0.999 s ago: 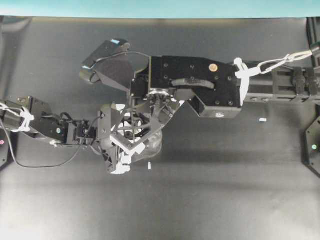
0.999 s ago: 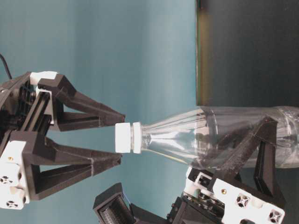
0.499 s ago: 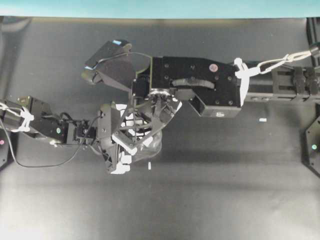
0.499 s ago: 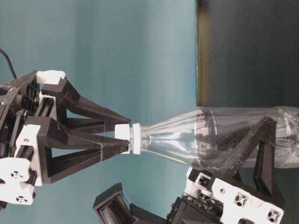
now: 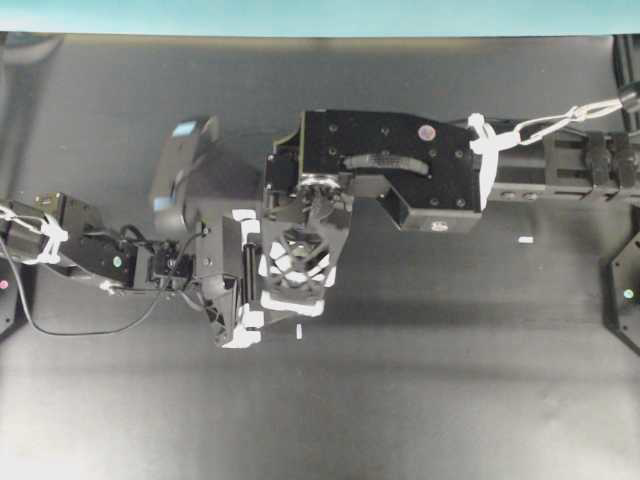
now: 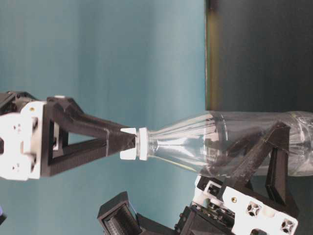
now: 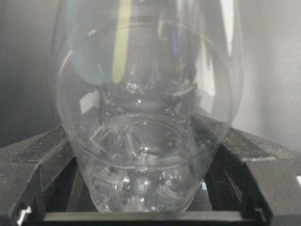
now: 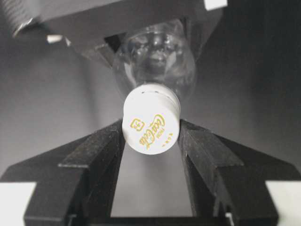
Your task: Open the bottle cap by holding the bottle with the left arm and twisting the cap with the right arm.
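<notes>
The clear bottle point(image 6: 220, 142) stands on the black table, gripped low on its rounded body point(image 7: 146, 117) by my left gripper point(image 7: 146, 155), with a black finger pressed to each side. Its small white bottle cap point(image 8: 150, 126) sits between the two black fingers of my right gripper point(image 8: 150, 137), which is shut on it from above. From table level the right gripper's fingers point(image 6: 105, 139) show edge-on, meeting the cap point(image 6: 128, 143). From overhead my right gripper point(image 5: 297, 270) hides the bottle and cap, and my left gripper point(image 5: 238, 295) is just left of it.
The right arm's long boxy segment point(image 5: 390, 170) reaches in from the right above the table. Two tiny white scraps point(image 5: 525, 240) point(image 5: 299, 331) lie on the black surface. A teal wall point(image 5: 320, 15) runs along the far edge.
My right gripper has closed on the cap and turned a little way around it, its wrist camera swinging with it. The left gripper and the bottle have stayed put.
</notes>
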Motion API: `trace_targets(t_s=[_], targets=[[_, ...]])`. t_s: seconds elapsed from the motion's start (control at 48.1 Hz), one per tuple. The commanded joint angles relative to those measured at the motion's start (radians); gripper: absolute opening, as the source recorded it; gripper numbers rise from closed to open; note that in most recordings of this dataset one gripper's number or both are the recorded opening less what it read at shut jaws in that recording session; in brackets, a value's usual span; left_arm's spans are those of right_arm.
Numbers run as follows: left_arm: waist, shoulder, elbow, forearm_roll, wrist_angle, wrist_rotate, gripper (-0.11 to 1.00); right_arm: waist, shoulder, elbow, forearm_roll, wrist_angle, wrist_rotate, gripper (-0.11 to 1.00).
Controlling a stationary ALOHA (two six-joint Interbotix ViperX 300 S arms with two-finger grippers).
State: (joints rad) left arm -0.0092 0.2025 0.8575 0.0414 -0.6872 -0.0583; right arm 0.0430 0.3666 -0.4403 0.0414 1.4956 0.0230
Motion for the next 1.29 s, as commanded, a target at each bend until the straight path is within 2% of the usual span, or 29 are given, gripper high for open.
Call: trace_targets(t_s=[0.0, 0.146, 0.27, 0.478, 0.582, 0.957, 1.269], targets=[[-0.009, -0.005, -0.006, 0.005, 0.003, -0.002, 0.79, 0.008, -0.005, -0.008, -0.003, -0.011, -0.130, 0.35], [-0.014, -0.005, -0.008, 0.003, 0.003, -0.002, 0.79, 0.012, -0.005, -0.005, -0.015, -0.025, -0.324, 0.35], [-0.020, -0.003, -0.008, 0.003, 0.003, -0.002, 0.79, 0.011, -0.006, -0.005, -0.054, -0.028, -0.442, 0.35], [-0.023, -0.005, -0.008, 0.003, 0.008, -0.002, 0.79, 0.011, -0.014, 0.012, -0.118, -0.044, -0.598, 0.35], [-0.023, -0.005, -0.008, 0.003, 0.008, -0.002, 0.79, 0.014, -0.020, 0.031, -0.133, -0.081, -0.646, 0.35], [-0.025, -0.003, -0.008, 0.003, 0.008, -0.003, 0.79, 0.026, -0.052, 0.095, -0.133, -0.121, -0.644, 0.35], [-0.025, -0.003, -0.008, 0.003, 0.008, -0.003, 0.79, 0.026, -0.071, 0.100, -0.132, -0.124, -0.549, 0.35]])
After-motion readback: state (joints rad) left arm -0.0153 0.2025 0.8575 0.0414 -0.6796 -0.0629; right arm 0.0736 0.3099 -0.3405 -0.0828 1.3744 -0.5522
